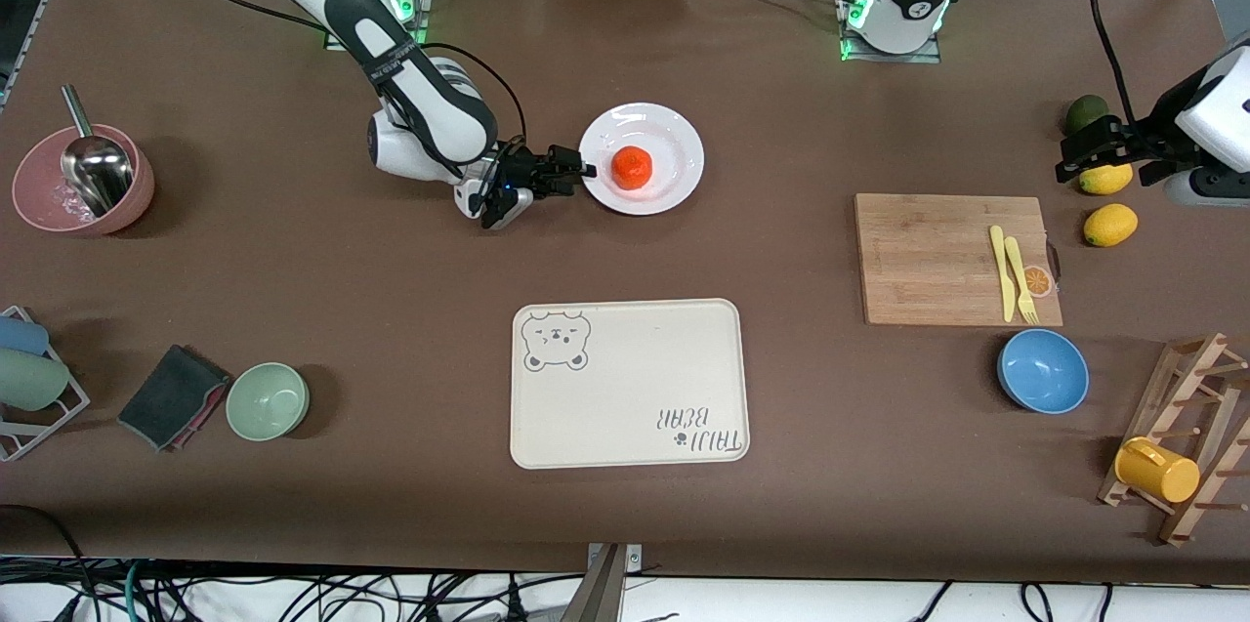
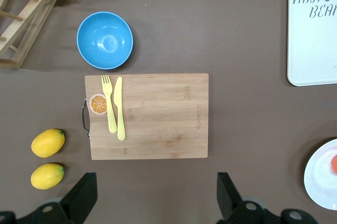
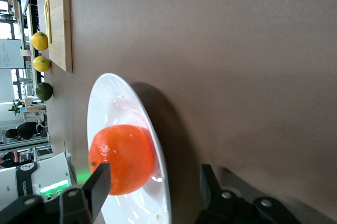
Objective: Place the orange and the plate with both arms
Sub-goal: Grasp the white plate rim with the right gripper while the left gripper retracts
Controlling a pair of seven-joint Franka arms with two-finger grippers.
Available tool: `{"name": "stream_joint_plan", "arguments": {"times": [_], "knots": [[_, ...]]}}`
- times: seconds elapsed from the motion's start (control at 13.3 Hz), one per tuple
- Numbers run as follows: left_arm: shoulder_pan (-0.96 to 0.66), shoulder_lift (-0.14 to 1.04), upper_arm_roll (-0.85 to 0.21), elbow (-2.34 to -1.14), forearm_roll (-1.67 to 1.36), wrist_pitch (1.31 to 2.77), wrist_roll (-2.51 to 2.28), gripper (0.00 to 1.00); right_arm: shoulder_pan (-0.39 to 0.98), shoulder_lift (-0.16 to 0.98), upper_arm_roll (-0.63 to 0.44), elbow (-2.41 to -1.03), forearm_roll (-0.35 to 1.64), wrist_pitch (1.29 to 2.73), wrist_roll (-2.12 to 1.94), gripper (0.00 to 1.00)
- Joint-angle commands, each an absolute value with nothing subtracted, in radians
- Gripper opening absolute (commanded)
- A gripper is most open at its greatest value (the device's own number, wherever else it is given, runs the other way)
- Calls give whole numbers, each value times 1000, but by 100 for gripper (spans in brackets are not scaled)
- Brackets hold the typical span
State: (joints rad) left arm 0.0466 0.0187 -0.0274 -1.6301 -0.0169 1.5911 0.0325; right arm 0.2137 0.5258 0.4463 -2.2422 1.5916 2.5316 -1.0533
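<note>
The orange (image 1: 632,167) lies on the white plate (image 1: 674,139), in the middle of the table toward the robots' bases. My right gripper (image 1: 584,175) is low at the plate's rim on the right arm's side. It is open, with the rim between its jaws. In the right wrist view, one finger (image 3: 100,182) stands by the orange (image 3: 121,155) over the plate (image 3: 113,103), and the right gripper (image 3: 155,179) holds nothing. My left gripper (image 1: 1104,158) is open and empty, up in the air near the lemons. Its fingers (image 2: 84,195) are wide apart.
A cream bear tray (image 1: 625,383) lies nearer the front camera than the plate. A wooden cutting board (image 1: 937,256) holds a yellow knife and fork. A blue bowl (image 1: 1042,370), lemons (image 1: 1110,225), a cup rack (image 1: 1182,446), a pink bowl (image 1: 83,183) and a green bowl (image 1: 268,400) stand around.
</note>
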Motion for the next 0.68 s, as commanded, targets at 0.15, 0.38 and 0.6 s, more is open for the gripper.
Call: {"name": "stream_joint_plan", "arguments": {"times": [0.15, 0.38, 0.6], "knots": [[46, 18, -32, -1611, -20, 1597, 66, 100, 255, 541, 454, -2227, 1632, 2554, -1095, 35], [45, 21, -32, -1609, -20, 1597, 66, 100, 261, 566, 454, -2226, 1632, 2563, -1097, 26], [41, 38, -32, -1601, -20, 1597, 72, 100, 273, 577, 453, -2226, 1632, 2566, -1100, 7]]}}
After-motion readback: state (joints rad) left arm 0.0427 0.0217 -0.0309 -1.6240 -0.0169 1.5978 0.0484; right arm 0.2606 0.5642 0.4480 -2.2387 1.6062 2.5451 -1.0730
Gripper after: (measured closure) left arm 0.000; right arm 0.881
